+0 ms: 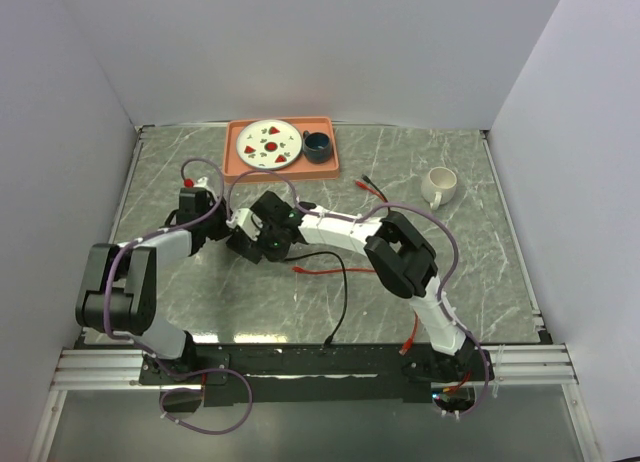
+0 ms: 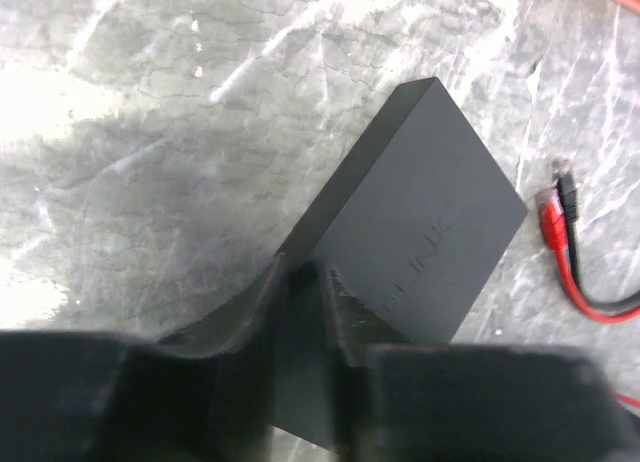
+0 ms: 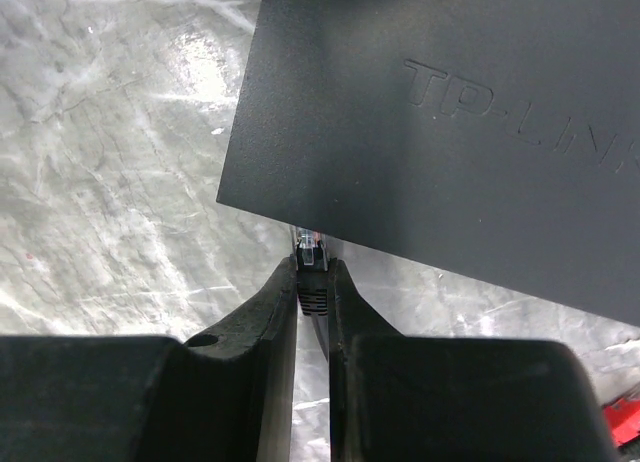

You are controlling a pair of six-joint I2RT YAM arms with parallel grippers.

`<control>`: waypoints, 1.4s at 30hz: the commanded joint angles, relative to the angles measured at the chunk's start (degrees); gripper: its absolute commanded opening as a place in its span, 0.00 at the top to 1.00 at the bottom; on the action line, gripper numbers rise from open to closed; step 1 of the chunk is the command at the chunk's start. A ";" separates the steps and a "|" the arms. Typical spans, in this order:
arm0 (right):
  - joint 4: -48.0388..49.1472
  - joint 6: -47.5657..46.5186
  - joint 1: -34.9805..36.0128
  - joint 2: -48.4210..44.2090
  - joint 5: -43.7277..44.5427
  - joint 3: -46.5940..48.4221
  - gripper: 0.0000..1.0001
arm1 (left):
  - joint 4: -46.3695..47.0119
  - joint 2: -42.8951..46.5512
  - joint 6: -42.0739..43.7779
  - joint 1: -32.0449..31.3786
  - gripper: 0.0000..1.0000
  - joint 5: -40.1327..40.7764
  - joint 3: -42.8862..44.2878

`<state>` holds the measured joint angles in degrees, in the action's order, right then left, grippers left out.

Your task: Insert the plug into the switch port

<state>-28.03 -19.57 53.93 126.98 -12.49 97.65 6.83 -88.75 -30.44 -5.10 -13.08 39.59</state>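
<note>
1. Right wrist view: My right end effector point(image 3: 312, 274) is closed on the small black cable plug with a clear tip point(image 3: 308, 260). The plug's nose sits at the near edge of the flat matte-black rectangular switch box point(image 3: 450, 132), whose lettered top faces the camera above the grey marbled worktop point(image 3: 120, 162). To seat it well, I judge the plug must stay square to the switch's side face and level with a port. I would push it straight and slowly, with no twist. The port itself is hidden because the side that carries it is tucked under the top edge. I cannot tell whether the tip is in a port mouth or against bare wall.

2. Left wrist view: My left end effector point(image 2: 300, 287) looks slightly open over the near end of the switch point(image 2: 420, 212), which runs diagonally away across the worktop. In my judgement this hand has to take a firm hold, or the right arm's push will slide the box. My own fingers cover part of that end, so the depth of any bite is unclear. The plug and the port side do not show here. A spare red connector point(image 2: 550, 217) lies just beyond the far corner, apart from the box.

3. Top external view: Both end effectors meet left of centre and cover the plug and most of the switch. The orange tray point(image 1: 234, 167) behind them and the white mug point(image 1: 438, 185) sit well apart.
</note>
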 commanded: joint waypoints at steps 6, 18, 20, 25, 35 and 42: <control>8.52 4.63 -1.20 -6.56 3.79 -4.04 1.00 | -11.40 4.11 -3.14 -3.42 0.55 -5.46 -5.40; 7.91 1.82 -1.64 -8.85 2.56 -7.03 1.00 | -8.41 2.45 -4.37 -5.71 0.68 -9.07 -8.22; 6.85 1.56 -1.64 -8.59 2.30 -6.24 1.00 | -8.06 2.09 -4.63 -6.14 0.71 -9.07 -8.04; 4.48 2.87 -1.46 -7.98 3.09 -3.43 1.00 | -7.80 2.26 -5.51 -7.20 0.73 -8.98 -7.87; 2.01 3.92 -1.02 -5.51 4.14 3.43 1.00 | -5.43 2.61 -9.37 -10.19 0.92 -8.45 -9.62; 3.86 5.16 -1.11 -4.72 5.19 3.35 1.00 | -3.58 5.87 -12.36 -10.80 0.98 -7.48 -12.61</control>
<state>-38.92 -15.94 52.58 123.13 -7.99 96.27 11.81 -83.40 -39.16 -11.88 -13.19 31.03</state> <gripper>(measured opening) 0.170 0.249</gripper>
